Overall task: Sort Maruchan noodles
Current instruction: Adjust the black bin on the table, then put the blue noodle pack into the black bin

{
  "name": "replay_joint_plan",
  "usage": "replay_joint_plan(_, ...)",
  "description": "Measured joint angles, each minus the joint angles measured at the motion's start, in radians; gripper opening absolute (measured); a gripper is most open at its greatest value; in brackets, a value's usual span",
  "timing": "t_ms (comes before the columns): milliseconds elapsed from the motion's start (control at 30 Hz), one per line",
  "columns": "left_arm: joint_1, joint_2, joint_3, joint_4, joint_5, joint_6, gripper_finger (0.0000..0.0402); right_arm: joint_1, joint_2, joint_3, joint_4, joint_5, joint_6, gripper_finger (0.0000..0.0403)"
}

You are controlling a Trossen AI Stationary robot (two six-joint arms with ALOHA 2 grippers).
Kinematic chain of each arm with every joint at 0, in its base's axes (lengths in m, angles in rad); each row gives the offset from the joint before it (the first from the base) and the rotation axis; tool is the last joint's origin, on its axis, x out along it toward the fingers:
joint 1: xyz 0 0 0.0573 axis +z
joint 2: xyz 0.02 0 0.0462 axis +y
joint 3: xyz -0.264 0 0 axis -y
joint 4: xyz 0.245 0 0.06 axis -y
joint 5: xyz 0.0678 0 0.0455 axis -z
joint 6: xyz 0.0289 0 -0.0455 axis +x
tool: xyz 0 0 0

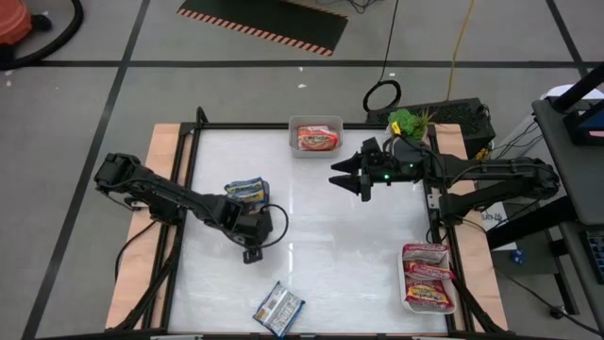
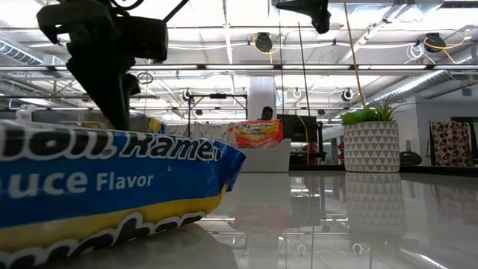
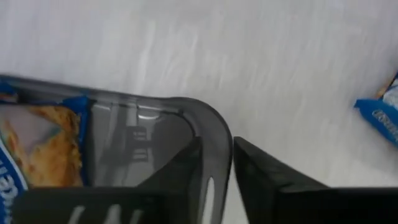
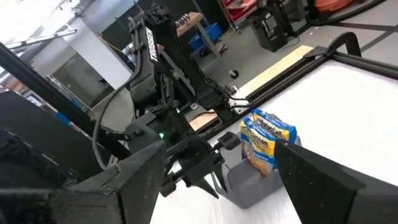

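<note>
Left wrist view: left gripper [image 3: 218, 149] narrow, astride grey tray [image 3: 155, 115] wall, sliver of gap on one side, blue packets [image 3: 37, 146] inside. Looks like letting go, so open a bit more, then lift straight up, no dragging. Right gripper [image 1: 363, 181] wide, empty, hovering near back tray [image 1: 315, 124]. Loose packet [image 1: 279, 309] at front edge.

Bright, even overhead light; the glossy white tabletop [image 1: 330, 236] mirrors ceiling lamps in the low view, where the nearest blue packet [image 2: 97, 187] looms soft; the left wrist view is blurred
</note>
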Motion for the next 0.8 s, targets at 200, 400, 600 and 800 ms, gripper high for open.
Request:
replay_joint_plan(200,-0.003,0.000,0.000,0.000,-0.013,-0.199,0.0197,-0.004,0.000,0.000,0.005,0.000,0.000,0.0290)
replay_joint_plan(400,0.000,0.000,0.031,-0.009,-0.015,-0.373,0.0242,-0.025,0.000,0.000,0.005,-0.001,0.052,0.0290)
replay_joint_plan(600,0.019,-0.001,0.109,-0.009,-0.042,-0.481,0.0244,-0.019,0.000,0.000,0.005,-0.008,0.159,0.0290)
replay_joint_plan(800,0.002,-0.001,0.222,-0.029,-0.150,-0.459,0.0244,0.019,0.000,0.000,0.006,-0.010,0.217,0.0290)
